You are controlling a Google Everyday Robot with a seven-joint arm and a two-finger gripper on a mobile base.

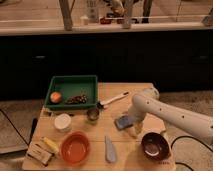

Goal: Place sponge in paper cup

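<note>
Flat blue-grey rectangular sponge (122, 121) noted at middle of wooden table (107, 88); gripper (135, 129) seen just beside it, jaws apart. Short white paper cup (63, 122) near left edge.

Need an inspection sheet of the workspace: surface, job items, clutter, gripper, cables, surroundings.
Surface: wooden table, crowded.
Job's things: sponge flat on the table, mid-right; paper cup upright at left, apart from it.
Clutter: green tray holding an orange fruit; metal cup; orange bowl; dark bowl; spatula-like piece; white-handled utensil.
Gripper: gripper open, low beside the sponge's right edge, holding nothing.
Cables: black cable on floor at left; second cable at right.
Surroundings: dark cabinets behind.
</note>
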